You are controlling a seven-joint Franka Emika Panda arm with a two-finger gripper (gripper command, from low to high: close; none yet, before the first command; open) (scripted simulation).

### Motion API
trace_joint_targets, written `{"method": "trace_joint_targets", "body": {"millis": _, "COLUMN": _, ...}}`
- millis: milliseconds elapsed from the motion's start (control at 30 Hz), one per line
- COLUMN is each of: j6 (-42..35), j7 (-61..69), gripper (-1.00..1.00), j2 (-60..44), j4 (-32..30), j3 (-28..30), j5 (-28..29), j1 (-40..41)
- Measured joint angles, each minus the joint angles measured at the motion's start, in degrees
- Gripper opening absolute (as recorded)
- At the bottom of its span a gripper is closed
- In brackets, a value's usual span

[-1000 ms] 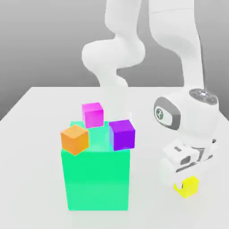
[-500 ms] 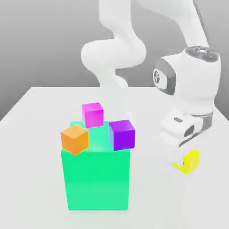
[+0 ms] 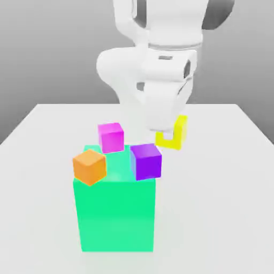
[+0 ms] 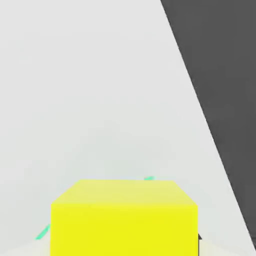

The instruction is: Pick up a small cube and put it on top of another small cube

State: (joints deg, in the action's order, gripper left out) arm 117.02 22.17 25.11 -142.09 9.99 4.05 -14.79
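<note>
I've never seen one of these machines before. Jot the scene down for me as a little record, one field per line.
pincer: shut on the yellow cube
yellow cube: held up off the table
green block: standing on the table
on the green block: orange cube, magenta cube, purple cube
stacking: not yet done; yellow cube not on another cube
likely next: perhaps lowering it onto one of those three

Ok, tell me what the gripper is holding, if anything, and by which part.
The gripper holds the yellow cube by two opposite sides.
</note>
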Motion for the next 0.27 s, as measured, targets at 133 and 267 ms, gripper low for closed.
{"method": "trace_joint_targets", "body": {"millis": 133, "j6": 6.1, "j7": 2.3, "gripper": -1.0, "j2": -1.7, "j4": -4.2, "j3": 1.2, "j5": 1.1, "j1": 0.6}}
{"method": "trace_joint_targets", "body": {"millis": 267, "j6": 7.9, "j7": 2.4, "gripper": 1.0, "j2": -2.4, "j4": -5.3, "j3": 1.4, "j5": 1.1, "j1": 0.6}}
